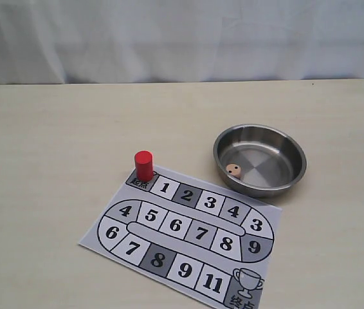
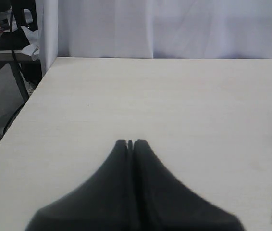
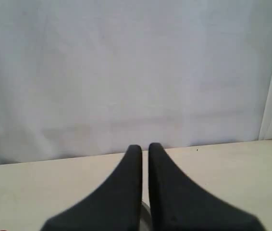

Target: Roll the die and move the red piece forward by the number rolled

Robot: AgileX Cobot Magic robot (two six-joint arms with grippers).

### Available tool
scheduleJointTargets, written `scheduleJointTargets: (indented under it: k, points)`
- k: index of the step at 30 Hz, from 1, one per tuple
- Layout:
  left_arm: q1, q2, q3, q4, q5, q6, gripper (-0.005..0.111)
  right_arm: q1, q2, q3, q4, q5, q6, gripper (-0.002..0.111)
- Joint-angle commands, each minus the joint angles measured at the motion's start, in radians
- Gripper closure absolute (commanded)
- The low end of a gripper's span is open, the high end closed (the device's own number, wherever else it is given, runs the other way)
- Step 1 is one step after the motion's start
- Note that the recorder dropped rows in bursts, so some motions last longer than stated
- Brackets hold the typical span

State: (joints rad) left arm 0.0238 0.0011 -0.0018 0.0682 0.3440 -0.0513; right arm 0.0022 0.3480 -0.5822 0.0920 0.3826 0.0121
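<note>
Die [image 1: 233, 170] first, says my operator: the small light tan wooden cube with dark pips, where is it?

It lies inside the round stainless-steel bowl [image 1: 294, 152], I answer, on the bowl's floor close to the wall on the board's side. Its pips are too small for me to read.

And the red piece?

The red piece [image 1: 143, 165], a plain bright red cylinder, stands upright on the dark start square [image 1: 137, 182] at the far-left corner of the board, just beside square 1.

What about the surface and the room?

A pale tabletop with a faint wood grain [image 1: 53, 141] runs back to a white curtain [image 1: 182, 38] hanging behind its far edge. Past the table's side, my left wrist view catches a dark-legged side table [image 2: 1, 53] with blurred clutter on it.

What else is around, and what stands in the way?

A printed paper game board [image 1: 182, 235] lies flat and at an angle, its numbered squares winding to a trophy at the near corner. The bowl sits just beside the board's far right edge; I cannot tell whether they touch. The bowl's wall rings the die on every side. The red piece stands in the open.

And your fingers?

My left gripper [image 2: 130, 143] has its black fingers pressed together on nothing, above bare tabletop. My right gripper [image 3: 145, 147] shows only a thin slit between its fingers, nothing in it, pointing toward the curtain.
</note>
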Motion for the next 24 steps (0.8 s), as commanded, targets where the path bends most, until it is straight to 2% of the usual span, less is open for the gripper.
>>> scheduleJointTargets:
  k: [1,6,8,11,13,15,19,24]
  points:
    - [0.000,-0.001,0.002,0.000,-0.012,-0.006,0.107,0.001,0.168,-0.068,0.000,0.011,-0.012,0.104]
    - [0.000,-0.001,0.002,0.000,-0.012,-0.006,0.107,0.001,0.367,-0.126,-0.002,0.042,-0.058,0.104]
    - [0.000,-0.001,0.002,0.000,-0.012,-0.006,0.107,0.001,0.436,-0.153,-0.002,0.073,-0.063,0.099]
    - [0.000,-0.001,0.002,0.000,-0.012,-0.006,0.107,0.001,0.593,-0.221,0.060,0.134,-0.096,0.077]
    - [0.000,-0.001,0.002,0.000,-0.012,-0.006,0.107,0.010,0.645,-0.251,0.092,0.154,-0.183,0.070]
    - [0.000,-0.001,0.002,0.000,-0.012,-0.006,0.107,0.039,0.699,-0.279,0.105,0.192,-0.273,0.068]
    - [0.000,-0.001,0.002,0.000,-0.012,-0.006,0.107,0.115,0.828,-0.351,0.105,0.291,-0.283,0.067]
    - [0.000,-0.001,0.002,0.000,-0.012,-0.006,0.107,0.158,0.971,-0.433,0.107,0.332,-0.128,0.067]
